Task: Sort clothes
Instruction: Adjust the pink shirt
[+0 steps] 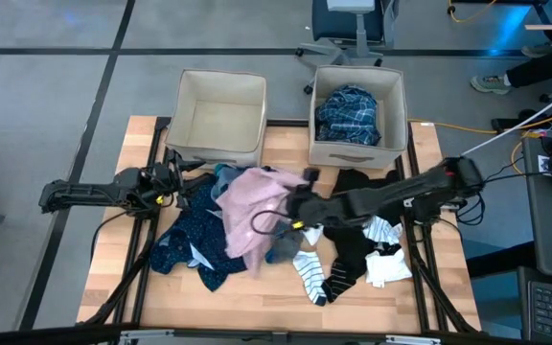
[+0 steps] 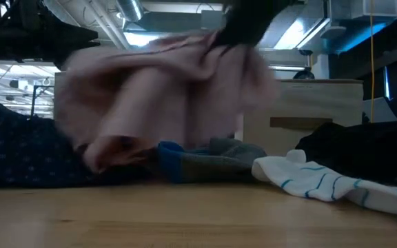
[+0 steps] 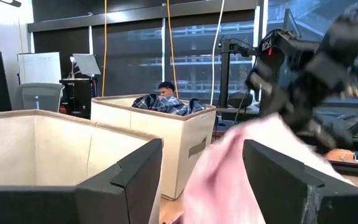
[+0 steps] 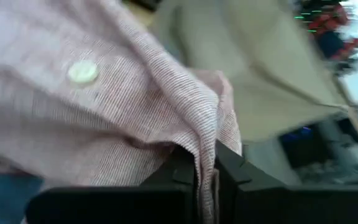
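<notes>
My right gripper [image 1: 297,206] is over the middle of the table, shut on the pink shirt [image 1: 252,211]. The shirt hangs raised above the clothes pile in the low view [image 2: 164,96]. Under it lie a navy dotted top [image 1: 192,241], a grey and blue sock [image 2: 205,162], black pieces [image 1: 353,240] and striped socks [image 1: 311,276]. A blue plaid shirt [image 1: 348,113] fills the right bin [image 1: 357,153]. My left gripper [image 3: 201,180] waits open at the table's left, in front of the empty left bin [image 1: 218,144]. My right gripper pinches a bunched fold of the pink shirt [image 4: 199,140] between its two fingers [image 4: 235,174], near a buttoned edge. The fingers come from the table's right, slanting down. The shirt hangs slack below them, its lower part [image 2: 109,151] lifted above the pile.
Two beige fabric bins stand side by side at the table's far edge. A white sock [image 1: 388,268] lies near the right front. Bare wood shows along the near edge [image 1: 257,302]. A person's legs and an office chair [image 1: 353,29] show beyond the far edge.
</notes>
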